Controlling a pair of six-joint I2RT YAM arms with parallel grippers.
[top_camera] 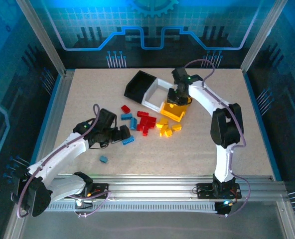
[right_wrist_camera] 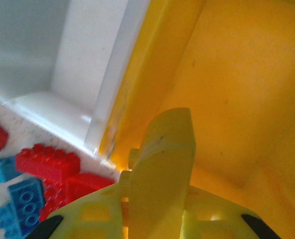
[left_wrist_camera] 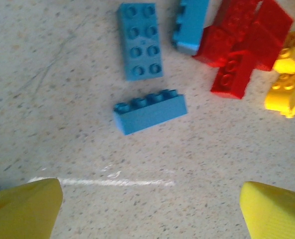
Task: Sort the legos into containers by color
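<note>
**Overhead view.** My left gripper (top_camera: 122,133) stands low over the speckled beige tabletop (top_camera: 82,94). Its jaws are spread wide and hold nothing. A small blue plastic brick lying on its side (top_camera: 128,141) sits just beside its fingertips. A lone blue brick (top_camera: 103,159) lies apart from the rest, nearer my bases. The other loose bricks gather mid-table: blue bricks (top_camera: 130,119), a red cluster (top_camera: 145,121) and a yellow-orange group (top_camera: 167,128). Beyond them stands the row of three joined open-top plastic bins: the black bin (top_camera: 140,83), the white bin (top_camera: 156,94) and the yellow-orange bin (top_camera: 173,113). My right gripper (top_camera: 177,99) hangs over the yellow-orange bin.

**Left wrist view.** My yellow fingertips (left_wrist_camera: 23,209) sit in the two lower corners, well apart. The side-lying blue brick (left_wrist_camera: 150,112) rests on the table ahead of the gap, its studs turned away from me. Behind it lie a flat two-by-four blue brick (left_wrist_camera: 140,42), the red cluster (left_wrist_camera: 242,45) and a yellow brick (left_wrist_camera: 287,84).

**Right wrist view.** My right gripper (right_wrist_camera: 163,134) has its fingers partly closed over the yellow-orange bin (right_wrist_camera: 237,89). I cannot tell whether a brick is pinched between them. The white bin (right_wrist_camera: 87,64) adjoins on the left. Red bricks (right_wrist_camera: 48,162) and a blue brick (right_wrist_camera: 20,199) lie on the table outside.
</note>
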